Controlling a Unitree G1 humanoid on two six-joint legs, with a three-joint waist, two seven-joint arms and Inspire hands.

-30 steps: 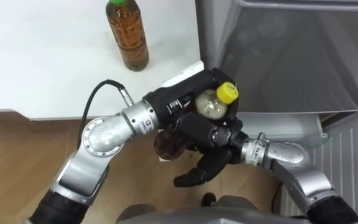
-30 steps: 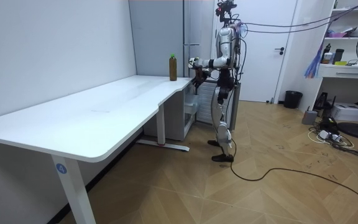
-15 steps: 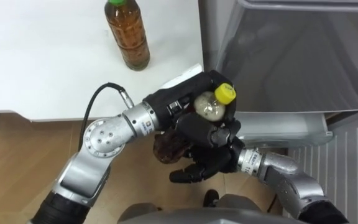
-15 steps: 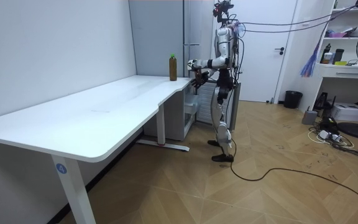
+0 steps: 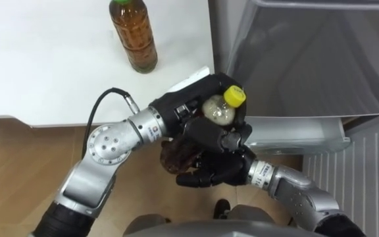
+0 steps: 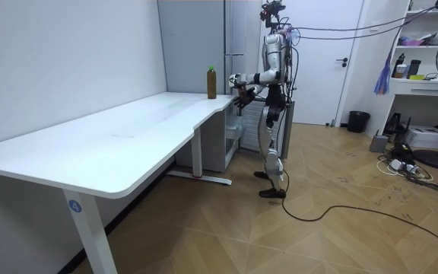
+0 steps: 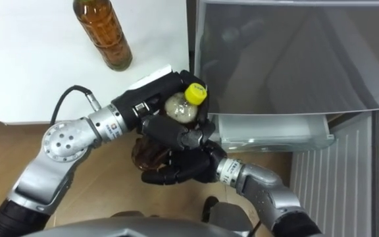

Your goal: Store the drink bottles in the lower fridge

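— Where are our hands?
— Together in front of us. Our left hand (image 5: 179,108) curls round the bottle (image 5: 217,113) from the left, with the elbow bent.
— And our right?
— Our right hand (image 5: 219,161) is open below it, its forearm coming in low from the right.

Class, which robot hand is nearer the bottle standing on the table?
Left. The left hand, holding the yellow-capped bottle, lies nearer the table bottle; the right hand is open lower down, farther off.
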